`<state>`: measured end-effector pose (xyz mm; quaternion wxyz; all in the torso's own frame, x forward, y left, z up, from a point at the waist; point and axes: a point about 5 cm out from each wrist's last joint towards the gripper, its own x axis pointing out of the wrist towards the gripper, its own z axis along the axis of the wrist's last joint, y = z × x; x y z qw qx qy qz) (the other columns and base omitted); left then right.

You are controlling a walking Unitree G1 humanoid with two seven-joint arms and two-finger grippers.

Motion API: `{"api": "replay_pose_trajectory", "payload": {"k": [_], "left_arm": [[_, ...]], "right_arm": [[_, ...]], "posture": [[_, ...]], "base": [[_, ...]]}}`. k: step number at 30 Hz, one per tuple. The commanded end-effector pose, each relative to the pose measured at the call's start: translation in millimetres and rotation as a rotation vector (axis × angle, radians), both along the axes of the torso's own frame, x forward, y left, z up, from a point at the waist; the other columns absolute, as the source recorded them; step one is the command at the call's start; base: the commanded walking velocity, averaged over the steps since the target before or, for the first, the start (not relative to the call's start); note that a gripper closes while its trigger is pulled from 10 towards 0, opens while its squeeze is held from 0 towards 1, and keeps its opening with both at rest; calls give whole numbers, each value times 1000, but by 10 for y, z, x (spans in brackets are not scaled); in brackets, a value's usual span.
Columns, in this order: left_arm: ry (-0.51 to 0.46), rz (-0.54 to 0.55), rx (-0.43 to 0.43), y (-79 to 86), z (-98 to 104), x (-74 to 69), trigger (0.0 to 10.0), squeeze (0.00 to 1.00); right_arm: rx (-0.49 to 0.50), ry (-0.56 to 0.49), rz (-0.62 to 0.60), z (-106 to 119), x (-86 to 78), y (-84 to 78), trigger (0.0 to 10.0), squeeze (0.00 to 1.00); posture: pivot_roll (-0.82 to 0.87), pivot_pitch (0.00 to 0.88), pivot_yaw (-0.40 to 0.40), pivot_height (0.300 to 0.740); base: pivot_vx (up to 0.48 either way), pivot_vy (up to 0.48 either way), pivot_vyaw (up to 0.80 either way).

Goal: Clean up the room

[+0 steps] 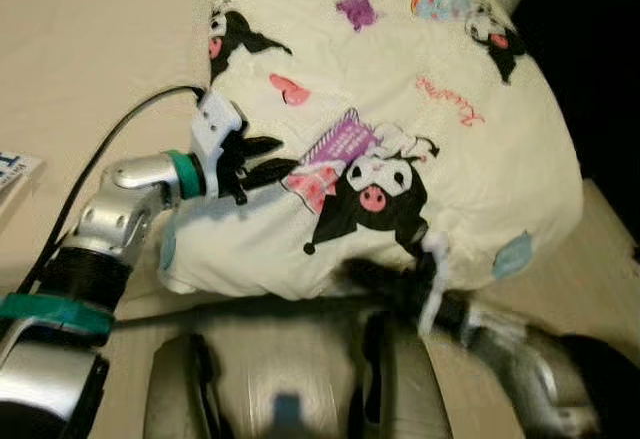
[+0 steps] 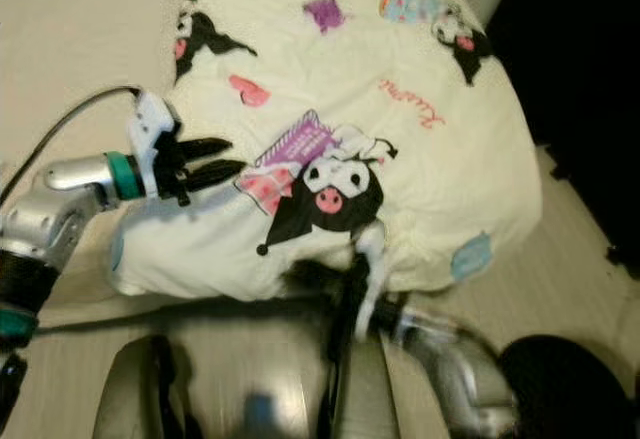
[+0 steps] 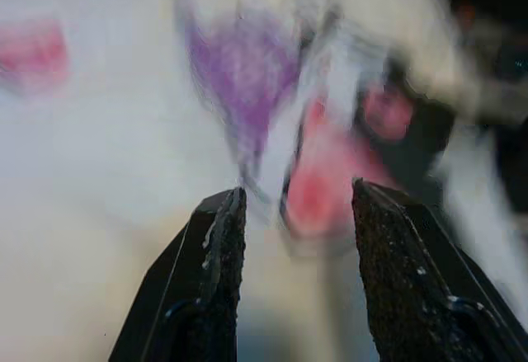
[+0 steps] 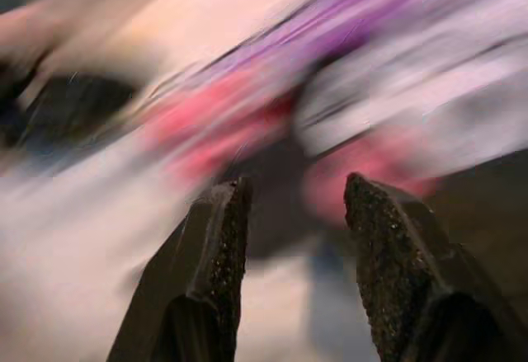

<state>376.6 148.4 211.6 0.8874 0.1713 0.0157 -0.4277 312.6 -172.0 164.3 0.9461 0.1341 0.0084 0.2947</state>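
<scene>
A large cream-white fabric pillow printed with black-and-white cartoon characters, pink hearts and purple shapes (image 1: pixel 400 119) lies on a beige bed surface (image 1: pixel 90 49), taking up the middle and right of the scene, with its near edge just in front of the robot. The left gripper (image 1: pixel 268 160) reaches in from the left, its two black fingers (image 1: pixel 262 146) spread apart and grasping nothing, their tips just at the pillow's left side beside the purple and pink print. In the left wrist view the fingers stand parted with the blurred print between them. The right gripper (image 2: pixel 352 294) comes in from the near right, at the pillow's near edge below the black character; it is blurred there, but in the right wrist view its fingers (image 4: pixel 210 271) are released, standing apart with the pink and purple print close in front. A corner of white printed paper (image 1: pixel 15 171) lies at the far left on the bed.
</scene>
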Motion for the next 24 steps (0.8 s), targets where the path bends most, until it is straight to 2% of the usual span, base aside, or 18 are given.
{"api": "replay_pose_trajectory", "payload": {"k": [1, 2, 4, 5, 6, 8, 9, 11, 12, 14, 15, 16, 17, 18, 19, 20, 21, 24], "left_arm": [[63, 60, 108, 85, -314, -11, 10000, 0], [113, 160, 195, 235, -622, -38, 10000, 0], [121, 178, 207, 265, -673, -46, 10000, 0], [181, 212, 225, 379, -874, -143, 10000, 0], [181, 212, 225, 379, -874, -143, 10000, 0], [268, 242, 230, 512, -1142, -315, 10000, 0], [268, 242, 230, 512, -1142, -315, 10000, 0], [350, 248, 187, 549, -1378, -503, 10000, 0], [350, 248, 187, 549, -1378, -503, 10000, 0], [406, 273, 158, 578, -1596, -675, 10000, 0], [406, 273, 158, 578, -1596, -675, 10000, 0], [436, 320, 144, 627, -1718, -765, 10000, 0], [436, 320, 144, 627, -1718, -765, 10000, 0], [454, 370, 146, 682, -1839, -845, 10000, 0], [454, 370, 146, 682, -1839, -845, 10000, 0], [467, 410, 152, 724, -1926, -911, 10000, 0], [467, 410, 152, 724, -1926, -911, 10000, 0], [497, 498, 189, 848, -2060, -1040, 10000, 0]], "right_arm": [[26, 39, -197, -110, 57, -252, 10000, 0], [67, 39, -332, -60, 96, -406, 10000, 0], [72, 43, -347, -55, 92, -422, 10000, 0], [65, 48, -363, -96, 82, -372, 10000, 0], [65, 48, -363, -96, 82, -372, 10000, 0], [36, 53, -373, -171, 68, -255, 10000, 0], [36, 53, -373, -171, 68, -255, 10000, 0], [44, 75, -351, -246, 93, -51, 10000, 0], [44, 75, -351, -246, 93, -51, 10000, 0], [71, 80, -326, -262, 148, 144, 10000, 0], [71, 80, -326, -262, 148, 144, 10000, 0], [82, 77, -310, -250, 183, 239, 10000, 0], [82, 77, -310, -250, 183, 239, 10000, 0], [92, 70, -303, -233, 224, 317, 10000, 0], [92, 70, -303, -233, 224, 317, 10000, 0], [97, 64, -298, -217, 253, 368, 10000, 0], [97, 64, -298, -217, 253, 368, 10000, 0], [101, 54, -293, -184, 282, 400, 10000, 0]], "posture": [[-86, 223, 38, 520], [-92, 228, 37, 520], [-92, 228, 37, 520], [-85, 238, 36, 520], [-85, 238, 36, 520], [-66, 243, 34, 520], [-66, 243, 34, 520], [-56, 244, 29, 520], [-56, 244, 29, 520], [-43, 244, 23, 520], [-43, 244, 23, 520], [-41, 243, 23, 520], [-41, 243, 23, 520], [-42, 242, 20, 520], [-42, 242, 20, 520], [-40, 241, 17, 520], [-40, 241, 17, 520], [-34, 239, 9, 520]], "base": [[0, 0, 0], [0, 0, 0], [0, 0, 0], [0, 0, 0], [0, 0, 0], [0, 0, 0], [0, 0, 0], [0, 0, 0], [0, 0, 0], [0, 0, 0], [0, 0, 0], [0, 0, 0], [0, 0, 0], [0, 0, 0], [0, 0, 0], [0, 0, 0], [0, 0, 0], [0, 0, 0]]}}
